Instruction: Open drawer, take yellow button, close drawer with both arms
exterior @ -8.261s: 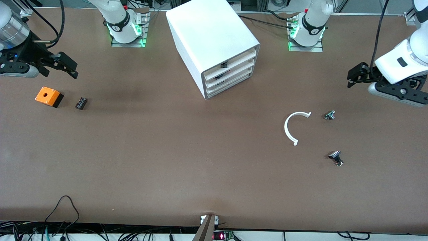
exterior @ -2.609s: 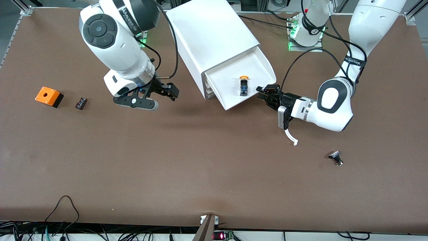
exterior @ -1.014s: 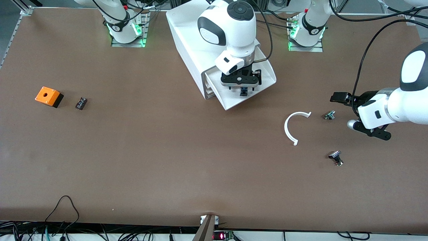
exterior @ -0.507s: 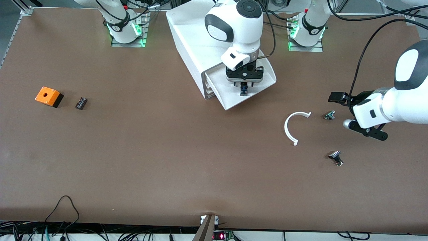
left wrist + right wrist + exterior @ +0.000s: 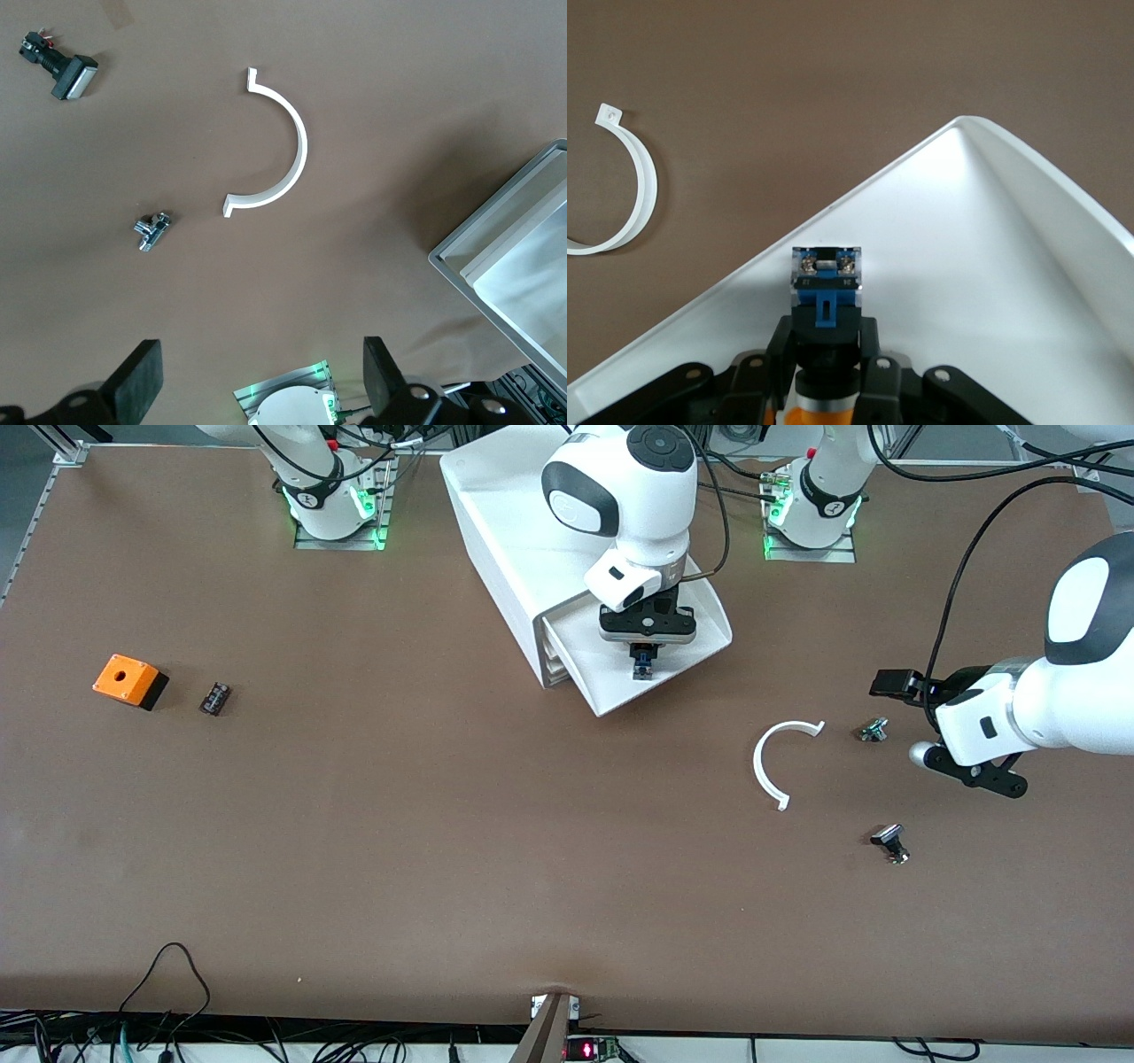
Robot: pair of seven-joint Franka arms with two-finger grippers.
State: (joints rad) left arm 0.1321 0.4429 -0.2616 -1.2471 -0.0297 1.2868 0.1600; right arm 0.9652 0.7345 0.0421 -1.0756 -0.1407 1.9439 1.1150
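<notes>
The top drawer (image 5: 695,657) of the white cabinet (image 5: 532,522) stands pulled out. The button (image 5: 641,664) lies in it; in the front view only its blue and black end shows under the hand. My right gripper (image 5: 645,646) is down in the drawer. In the right wrist view this gripper (image 5: 824,354) is shut on the button (image 5: 825,292) at its black body, with the orange cap between the fingers. My left gripper (image 5: 897,685) is open and empty over the table near the left arm's end, and its fingers (image 5: 133,390) stand wide apart.
A white arc-shaped piece (image 5: 766,766), a small silver part (image 5: 873,731) and a black-and-silver part (image 5: 890,841) lie on the table near the left gripper. An orange cube with a hole (image 5: 128,679) and a small black part (image 5: 214,698) lie toward the right arm's end.
The right gripper has moved a long way across to the cabinet, come down over the button and settled round it. The left arm has come down some way but barely moved sideways.
</notes>
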